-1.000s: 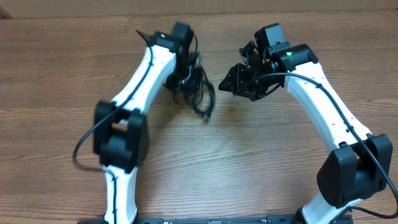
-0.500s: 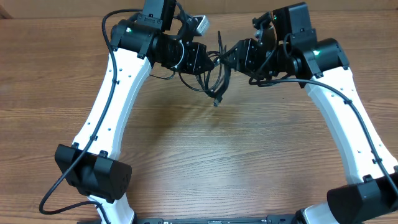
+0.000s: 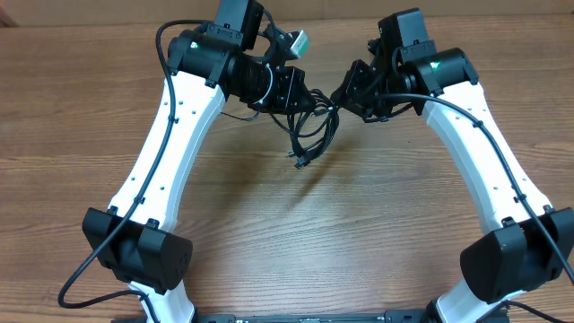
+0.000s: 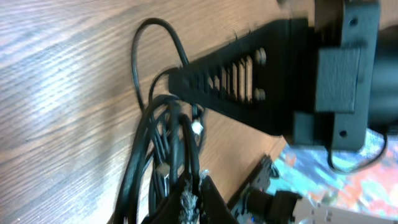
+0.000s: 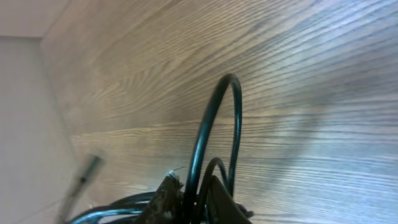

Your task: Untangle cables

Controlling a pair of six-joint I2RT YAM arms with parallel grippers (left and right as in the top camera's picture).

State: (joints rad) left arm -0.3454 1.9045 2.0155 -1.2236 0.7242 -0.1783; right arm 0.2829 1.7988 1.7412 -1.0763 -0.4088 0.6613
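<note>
The cables [image 3: 309, 135] are a tangled bundle of thin black cords hanging in the air between my two grippers, above the wooden table. A plug end dangles at the bottom [image 3: 300, 162]. My left gripper [image 3: 300, 96] is shut on the bundle from the left; in the left wrist view its fingertips [image 4: 191, 198] pinch several strands [image 4: 163, 143]. My right gripper [image 3: 339, 97] is shut on the bundle from the right; in the right wrist view its fingertips [image 5: 194, 198] clamp a black loop [image 5: 214, 118] that rises above them.
The wooden table [image 3: 359, 224] lies under both arms. A pale wall edge [image 5: 25, 112] shows at the left of the right wrist view. The right gripper's black finger [image 4: 249, 81] fills the upper part of the left wrist view.
Both arms rose from the table and lifted the cable bundle. In the last half second the grippers have drawn a little apart and the bundle has sunk slightly.
</note>
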